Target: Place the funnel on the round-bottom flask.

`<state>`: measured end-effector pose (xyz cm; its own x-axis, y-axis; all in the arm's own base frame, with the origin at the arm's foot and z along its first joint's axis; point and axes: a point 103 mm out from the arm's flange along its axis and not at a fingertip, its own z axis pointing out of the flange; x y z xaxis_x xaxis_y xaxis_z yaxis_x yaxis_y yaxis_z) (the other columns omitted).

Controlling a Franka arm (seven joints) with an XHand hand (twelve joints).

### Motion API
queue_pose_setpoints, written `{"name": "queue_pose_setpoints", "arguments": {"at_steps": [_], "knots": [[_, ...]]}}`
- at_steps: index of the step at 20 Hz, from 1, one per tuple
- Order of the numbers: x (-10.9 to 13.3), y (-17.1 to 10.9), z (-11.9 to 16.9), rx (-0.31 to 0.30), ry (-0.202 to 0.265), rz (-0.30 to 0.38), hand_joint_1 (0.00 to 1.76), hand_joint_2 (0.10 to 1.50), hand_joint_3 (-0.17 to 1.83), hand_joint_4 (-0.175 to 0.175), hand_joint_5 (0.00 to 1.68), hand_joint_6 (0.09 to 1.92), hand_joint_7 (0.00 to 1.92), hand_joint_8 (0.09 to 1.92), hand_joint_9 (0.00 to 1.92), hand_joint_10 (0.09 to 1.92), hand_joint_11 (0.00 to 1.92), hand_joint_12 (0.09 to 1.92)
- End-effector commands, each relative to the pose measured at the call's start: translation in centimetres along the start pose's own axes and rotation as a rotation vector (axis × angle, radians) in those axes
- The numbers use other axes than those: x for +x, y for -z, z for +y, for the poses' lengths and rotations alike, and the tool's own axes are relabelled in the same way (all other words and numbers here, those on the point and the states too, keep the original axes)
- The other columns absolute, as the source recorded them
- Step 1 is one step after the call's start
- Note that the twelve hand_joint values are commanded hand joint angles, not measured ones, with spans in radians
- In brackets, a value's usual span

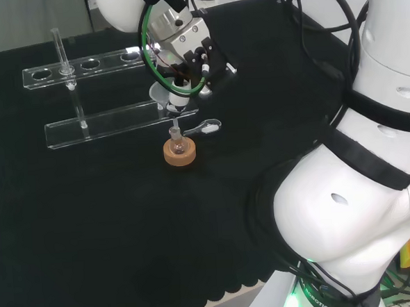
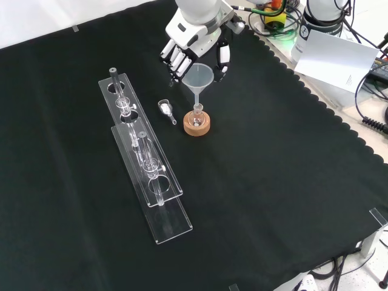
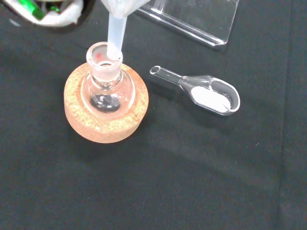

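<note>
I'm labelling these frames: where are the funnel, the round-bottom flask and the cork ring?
funnel [image 2: 200, 76]: front view, on its cone wall.
round-bottom flask [image 3: 104, 98]: wrist view, on its bulb.
cork ring [image 1: 179, 156]: head view, on its outer side.

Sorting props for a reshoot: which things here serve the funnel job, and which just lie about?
In use: clear plastic funnel; small round-bottom glass flask; cork ring stand; black and white hand.
Idle: clear scoop holding white powder; clear acrylic tube rack.

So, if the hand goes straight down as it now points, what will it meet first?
Probably the round-bottom flask: the funnel that the hand holds has its stem tip at the flask's neck, seemingly just entering. The cork ring lies beneath. Depth is unclear.
</note>
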<state>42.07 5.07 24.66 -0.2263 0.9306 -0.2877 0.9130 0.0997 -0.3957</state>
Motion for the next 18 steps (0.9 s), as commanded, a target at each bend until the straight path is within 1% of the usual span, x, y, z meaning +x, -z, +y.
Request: {"name": "queue_pose_setpoints", "arguments": {"at_steps": [1,6,18], "knots": [[-0.07,0.08,-0.12,-0.001,0.001,0.007,0.82,0.65,0.61,-0.045,0.48,0.29,0.48,0.97,0.68,0.73,0.29,1.34],[0.22,0.13,-0.42,-0.010,0.001,0.000,0.82,0.65,0.61,-0.045,0.47,0.29,0.48,0.97,0.68,0.73,0.29,1.34],[0.66,-0.06,-0.36,-0.001,0.009,0.008,0.82,0.65,0.61,-0.045,0.47,0.31,0.48,0.97,0.68,0.73,0.29,1.34]]}}
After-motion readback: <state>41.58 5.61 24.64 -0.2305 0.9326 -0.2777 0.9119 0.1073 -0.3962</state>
